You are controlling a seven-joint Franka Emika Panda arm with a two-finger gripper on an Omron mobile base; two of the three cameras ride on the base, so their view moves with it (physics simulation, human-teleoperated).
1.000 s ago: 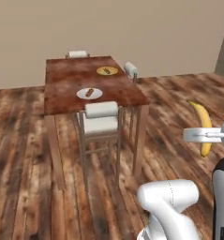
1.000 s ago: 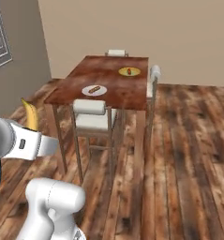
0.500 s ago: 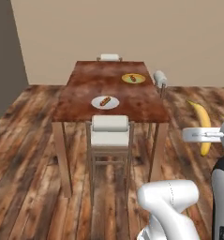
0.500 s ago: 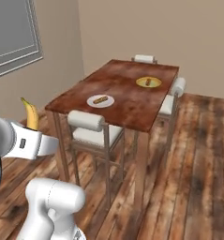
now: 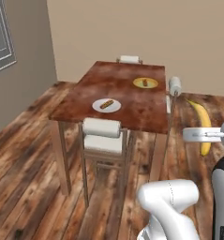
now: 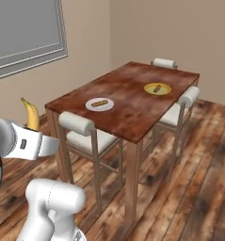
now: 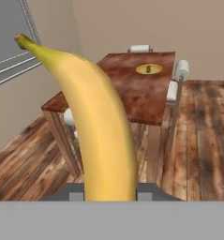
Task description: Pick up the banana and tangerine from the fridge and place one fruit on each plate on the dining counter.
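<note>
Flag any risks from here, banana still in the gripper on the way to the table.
1. The banana is gripped around its middle and sticks far out past the gripper; it could pivot or slip.
2. Both plates, white and yellow, already hold a small brown food; the banana may land on it and roll off.
3. A chair stands at the table's near edge.

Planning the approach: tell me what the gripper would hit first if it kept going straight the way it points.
Probably the dining counter: the gripper, shut on the banana, points toward its near corner. Open floor lies between; depth is unclear.

The base has swung; the dining counter (image 5: 132, 101) looks nearer.
</note>
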